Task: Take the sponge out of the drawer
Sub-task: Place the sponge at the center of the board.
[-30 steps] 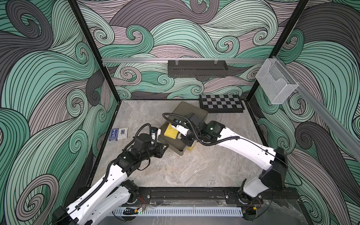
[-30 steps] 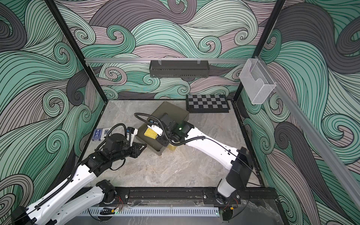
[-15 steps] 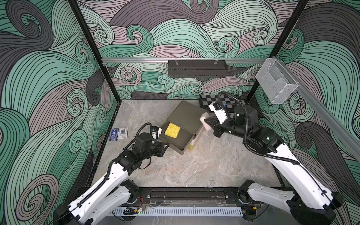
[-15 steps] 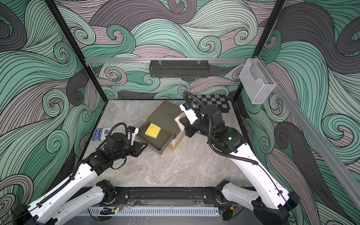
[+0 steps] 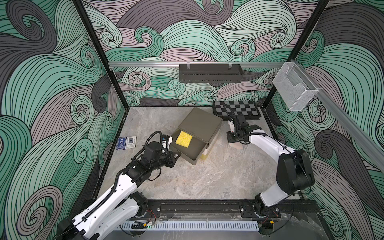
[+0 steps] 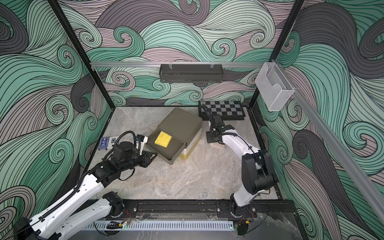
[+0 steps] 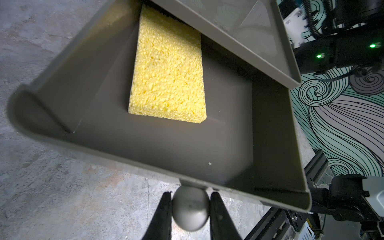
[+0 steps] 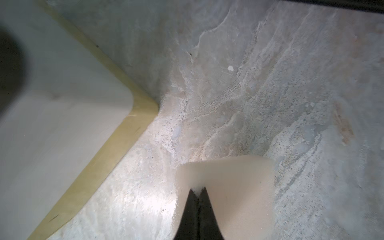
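Note:
The olive drawer [image 5: 194,148] [image 6: 172,150] [image 7: 145,149] stands pulled out of its cabinet [image 5: 200,124]. A yellow sponge [image 5: 184,138] [image 6: 163,139] [image 7: 168,70] lies flat inside it, partly under the cabinet top. My left gripper [image 5: 176,154] [image 6: 154,154] [image 7: 190,194] is shut on the drawer's round knob [image 7: 190,209]. My right gripper [image 5: 233,142] [image 6: 215,142] [image 8: 198,189] is shut on a pale beige sponge [image 5: 235,146] [image 6: 217,145] [image 8: 239,182], low over the table to the right of the cabinet.
A chessboard [image 5: 236,108] lies at the back right, just behind the right arm. Two card decks [image 5: 126,143] sit by the left wall. A black rack [image 5: 209,72] and a clear holder [image 5: 293,91] hang on the rails. The cabinet's white and yellow base [image 8: 62,124] is near the right gripper.
The right arm has come up from the drawer with the pale sponge, swung right and dropped low beside the cabinet. The left gripper has stayed on the knob.

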Motion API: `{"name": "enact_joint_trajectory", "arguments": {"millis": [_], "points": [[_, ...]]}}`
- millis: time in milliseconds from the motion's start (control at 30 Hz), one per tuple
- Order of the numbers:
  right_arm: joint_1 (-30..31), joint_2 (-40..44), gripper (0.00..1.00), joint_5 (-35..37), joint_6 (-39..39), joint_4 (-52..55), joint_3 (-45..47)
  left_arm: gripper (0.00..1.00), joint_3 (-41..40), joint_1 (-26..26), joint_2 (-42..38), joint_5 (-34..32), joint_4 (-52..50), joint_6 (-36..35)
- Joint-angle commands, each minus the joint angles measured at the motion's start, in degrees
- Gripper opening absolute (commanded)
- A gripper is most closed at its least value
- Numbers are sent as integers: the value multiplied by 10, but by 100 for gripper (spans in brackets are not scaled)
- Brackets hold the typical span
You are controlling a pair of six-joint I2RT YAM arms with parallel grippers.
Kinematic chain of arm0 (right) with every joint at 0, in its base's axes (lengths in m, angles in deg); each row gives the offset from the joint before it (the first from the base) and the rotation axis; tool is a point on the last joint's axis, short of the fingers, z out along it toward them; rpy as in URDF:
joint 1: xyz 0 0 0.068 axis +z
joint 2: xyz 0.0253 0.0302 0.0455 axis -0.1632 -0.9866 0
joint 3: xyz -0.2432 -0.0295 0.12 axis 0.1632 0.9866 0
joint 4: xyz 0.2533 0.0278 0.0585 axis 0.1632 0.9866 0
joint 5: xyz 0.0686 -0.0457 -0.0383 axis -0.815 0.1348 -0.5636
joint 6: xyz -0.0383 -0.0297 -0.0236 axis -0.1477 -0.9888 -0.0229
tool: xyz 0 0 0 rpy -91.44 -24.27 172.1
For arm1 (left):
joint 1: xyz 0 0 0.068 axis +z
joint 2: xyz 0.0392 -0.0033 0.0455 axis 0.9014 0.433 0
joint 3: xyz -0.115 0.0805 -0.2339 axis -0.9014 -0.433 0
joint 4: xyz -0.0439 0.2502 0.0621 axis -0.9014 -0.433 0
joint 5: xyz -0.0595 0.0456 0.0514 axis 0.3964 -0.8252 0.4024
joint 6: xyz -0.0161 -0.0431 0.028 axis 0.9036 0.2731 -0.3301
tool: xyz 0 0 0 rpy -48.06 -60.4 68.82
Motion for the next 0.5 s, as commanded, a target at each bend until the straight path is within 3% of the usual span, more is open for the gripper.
{"name": "enact_joint_trajectory", "arguments": {"millis": [0,67,133,233,467], "points": [[-4,-38,0,12,11,-28,-43,14,3,1,-4,-5,-21,-6],[-10,-44,3,11,12,-29,-52,14,1,1,-5,-5,-18,-6],[-18,-36,19,6,18,-23,-60,14,1,1,-4,-4,-17,-5],[-20,2,34,4,15,-24,-56,14,1,1,-2,-2,-14,-5],[16,184,37,10,-44,40,-49,14,-2,1,1,1,-11,-6]]}}
